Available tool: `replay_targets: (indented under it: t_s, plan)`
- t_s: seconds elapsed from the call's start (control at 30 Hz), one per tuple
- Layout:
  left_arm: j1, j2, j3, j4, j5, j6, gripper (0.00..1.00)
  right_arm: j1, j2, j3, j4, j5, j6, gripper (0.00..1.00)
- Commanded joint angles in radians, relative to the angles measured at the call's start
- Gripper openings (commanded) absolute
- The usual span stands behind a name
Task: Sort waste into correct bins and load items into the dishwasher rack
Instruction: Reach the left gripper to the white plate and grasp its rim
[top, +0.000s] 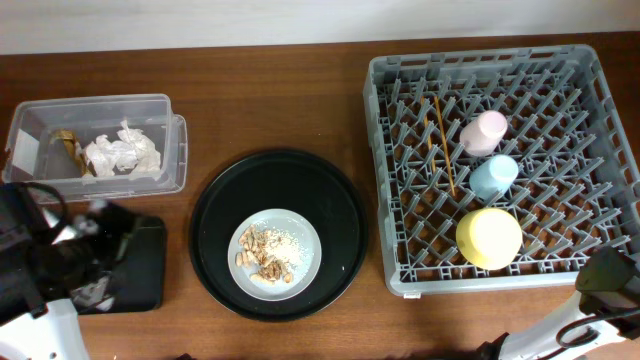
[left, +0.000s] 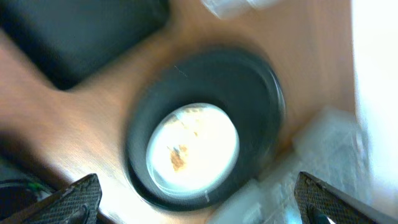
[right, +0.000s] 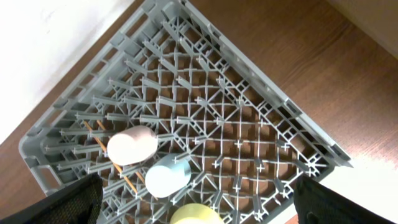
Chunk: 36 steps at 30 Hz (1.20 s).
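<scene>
Left gripper hangs wide open and empty by the flat black tray, and the grey plate of peanut shells sits off to its right inside the round black tray. Right gripper is spread open too, holding nothing, near the dishwasher rack, which carries the pink cup, light-blue cup, yellow bowl and chopsticks. The clear box holds the crumpled napkin and brown wrapper scrap.

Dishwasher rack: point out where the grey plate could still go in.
In the dishwasher rack, the right half is bare, from the pink cup, light-blue cup and yellow bowl across to the right wall. The near-left corner, left of the bowl, is also free. Crowded: the left-centre strip, where the chopsticks lie beside the cups.
</scene>
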Motion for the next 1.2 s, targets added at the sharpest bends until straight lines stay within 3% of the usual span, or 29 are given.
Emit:
replay_targets:
  t_s: [0.0, 0.07, 0.1, 0.2, 0.27, 0.37, 0.43, 0.47, 0.6, 0.87, 1.17]
  plan:
    - [-0.209, -0.005, -0.001, 0.001, 0.266, 0.225, 0.98, -0.006, 0.002, -0.003, -0.006, -0.002, 0.008, 0.98]
    - [-0.409, -0.005, -0.001, 0.049, 0.242, 0.235, 0.98, -0.006, 0.002, -0.003, -0.006, -0.002, 0.008, 0.98]
    - [-0.612, 0.005, -0.001, 0.14, 0.129, 0.177, 0.99, -0.006, 0.002, -0.003, -0.006, -0.002, 0.008, 0.98]
    - [-0.855, 0.058, -0.001, 0.232, -0.146, 0.071, 0.99, -0.006, 0.002, -0.003, -0.006, -0.002, 0.008, 0.98]
    - [-0.969, 0.139, -0.001, 0.25, -0.275, 0.05, 0.99, -0.006, 0.002, -0.003, -0.006, -0.002, 0.008, 0.98]
    - [-1.113, 0.397, 0.016, 0.254, -0.395, 0.049, 0.99, -0.006, 0.002, -0.003, -0.006, -0.002, 0.008, 0.98]
    - [-1.178, 0.538, 0.033, 0.259, -0.507, -0.056, 0.91, -0.006, 0.002, -0.003, -0.006, -0.002, 0.008, 0.98]
    - [-1.189, 0.571, 0.033, 0.268, -0.539, -0.095, 0.89, -0.006, 0.002, -0.003, -0.006, -0.002, 0.008, 0.98]
    - [-1.209, 0.742, 0.033, 0.359, -0.57, -0.269, 0.58, -0.006, 0.002, -0.003, -0.006, -0.002, 0.008, 0.98]
    - [-1.209, 0.877, 0.033, 0.505, -0.501, -0.316, 0.5, -0.006, 0.002, -0.003, -0.006, -0.002, 0.008, 0.98]
    - [-1.278, 0.945, 0.032, 0.51, -0.491, -0.335, 0.42, -0.006, 0.002, -0.003, -0.006, -0.002, 0.008, 0.98]
